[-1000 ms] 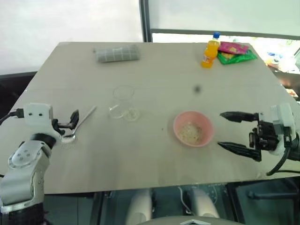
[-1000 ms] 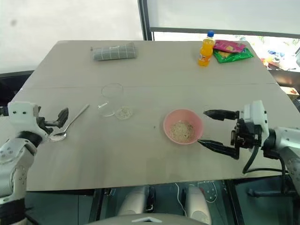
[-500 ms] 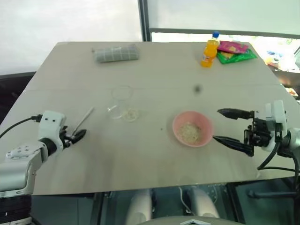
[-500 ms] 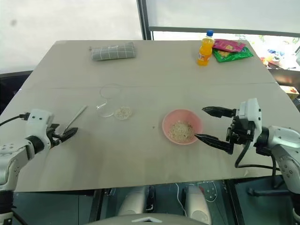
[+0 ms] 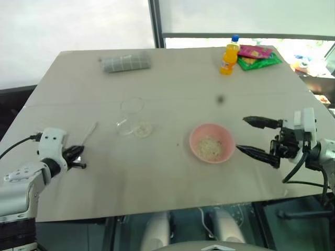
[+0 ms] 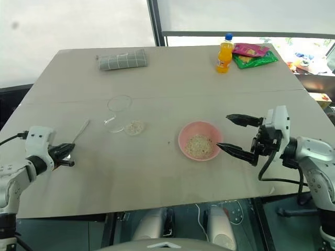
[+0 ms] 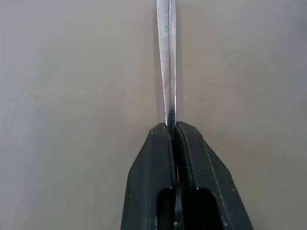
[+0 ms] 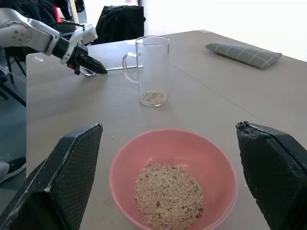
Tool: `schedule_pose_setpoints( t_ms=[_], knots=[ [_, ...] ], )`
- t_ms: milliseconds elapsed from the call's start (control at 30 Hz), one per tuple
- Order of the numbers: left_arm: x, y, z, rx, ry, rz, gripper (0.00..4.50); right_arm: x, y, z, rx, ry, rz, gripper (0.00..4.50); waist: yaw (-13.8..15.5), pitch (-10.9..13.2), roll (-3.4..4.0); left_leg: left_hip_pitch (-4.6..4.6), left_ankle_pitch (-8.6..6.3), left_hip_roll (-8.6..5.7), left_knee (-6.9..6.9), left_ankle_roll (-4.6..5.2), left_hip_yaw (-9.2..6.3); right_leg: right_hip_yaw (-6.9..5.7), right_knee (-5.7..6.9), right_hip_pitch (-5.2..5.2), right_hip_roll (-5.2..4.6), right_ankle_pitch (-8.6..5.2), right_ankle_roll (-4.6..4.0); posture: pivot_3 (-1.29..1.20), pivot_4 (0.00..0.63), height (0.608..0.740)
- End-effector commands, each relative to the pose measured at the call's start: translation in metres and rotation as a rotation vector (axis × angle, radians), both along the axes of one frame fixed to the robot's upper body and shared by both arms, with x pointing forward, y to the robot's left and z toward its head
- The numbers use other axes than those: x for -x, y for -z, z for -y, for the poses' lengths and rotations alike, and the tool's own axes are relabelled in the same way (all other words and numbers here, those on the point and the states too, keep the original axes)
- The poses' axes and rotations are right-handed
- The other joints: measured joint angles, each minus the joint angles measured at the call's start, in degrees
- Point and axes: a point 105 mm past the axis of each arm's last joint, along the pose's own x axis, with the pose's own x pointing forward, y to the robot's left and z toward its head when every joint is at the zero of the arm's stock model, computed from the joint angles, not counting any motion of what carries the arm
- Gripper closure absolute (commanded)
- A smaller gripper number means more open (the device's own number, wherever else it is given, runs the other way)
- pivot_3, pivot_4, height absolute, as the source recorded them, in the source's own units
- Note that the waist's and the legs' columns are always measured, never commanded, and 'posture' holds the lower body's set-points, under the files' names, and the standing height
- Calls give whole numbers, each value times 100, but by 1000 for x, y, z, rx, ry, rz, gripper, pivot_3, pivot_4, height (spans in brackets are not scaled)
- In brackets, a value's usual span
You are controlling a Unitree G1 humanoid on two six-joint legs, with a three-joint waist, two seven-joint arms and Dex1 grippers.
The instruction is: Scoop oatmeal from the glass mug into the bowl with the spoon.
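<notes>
Bright, even daylight comes from the window [image 5: 246, 18] along the top of the head views, washing it out white. The table [image 5: 172, 83] is softly lit with faint shadows. A dark smudge [image 5: 220, 98] sits right of centre. The left wrist view is slightly soft.

No legible text, label, brand, number or sign in any view. The orange bottle [image 5: 227, 54] at the upper right of the frame has a label band, and the pink and green packets [image 5: 255, 56] beside it carry print, but both are too small to read. The folded grey cloth [image 5: 125, 63] at the upper left shows a plain grid pattern, no lettering.
</notes>
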Motion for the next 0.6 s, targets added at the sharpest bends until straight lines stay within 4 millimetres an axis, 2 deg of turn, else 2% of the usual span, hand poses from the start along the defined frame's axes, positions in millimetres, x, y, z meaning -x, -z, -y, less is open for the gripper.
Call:
schedule_pose_setpoints(
  t_ms=[33, 67, 167, 267, 333, 467, 533, 600],
  knots=[
    [-4, -30, -14, -4, -92, 201, 4466, 0, -11, 0, -6, -6, 49, 0, 13, 3, -6, -2, 0, 0, 0, 0, -1, 0, 0, -1, -2, 0, 0, 0, 150, 740],
    [-6, -47, -15, -3, -104, 292, 4466, -1, -11, 0, -7, -5, 48, 0, 22, 16, -31, -5, 0, -1, 1, 1, -2, -1, 0, -2, -3, 1, -1, 0, 150, 740],
    [-11, -116, -4, 25, -48, 607, 4466, -2, -14, 1, -9, -3, 46, 0, 88, 45, -92, -18, -1, -2, 5, -3, -15, -3, -3, -3, -10, 2, -3, 0, 150, 740],
    [-17, -156, 19, 17, 45, 746, 4466, -6, -21, 0, -24, 2, 52, 0, 143, 51, -111, -27, -8, -3, 12, -17, -24, -5, -8, -2, -20, 5, -8, 0, 150, 740],
    [-21, -172, 34, 13, 110, 795, 4466, -11, -27, -1, -43, 15, 65, 0, 146, 53, -104, -28, -9, -13, 11, -19, -16, -1, -10, -1, -32, 5, -8, 0, 150, 740],
    [-34, -207, 92, -53, 342, 873, 4466, -36, -52, -5, -139, 152, 69, 0, 144, 54, -104, -26, -1, -19, 10, -5, -5, -6, -12, 0, -30, 6, -7, 0, 150, 740],
    [-39, -211, 127, -110, 482, 868, 4466, -46, -73, -9, -225, 180, 71, 0, 144, 64, -114, -25, 4, -16, 12, 2, -6, -13, -10, 1, -18, 6, -7, 0, 150, 740],
    [-45, -206, 157, -180, 604, 830, 4466, -59, -92, -13, -293, 237, 77, 0, 142, 70, -105, -26, 6, -16, 14, 5, 0, -12, -6, 0, 8, 8, -7, 0, 150, 740]
  ],
)
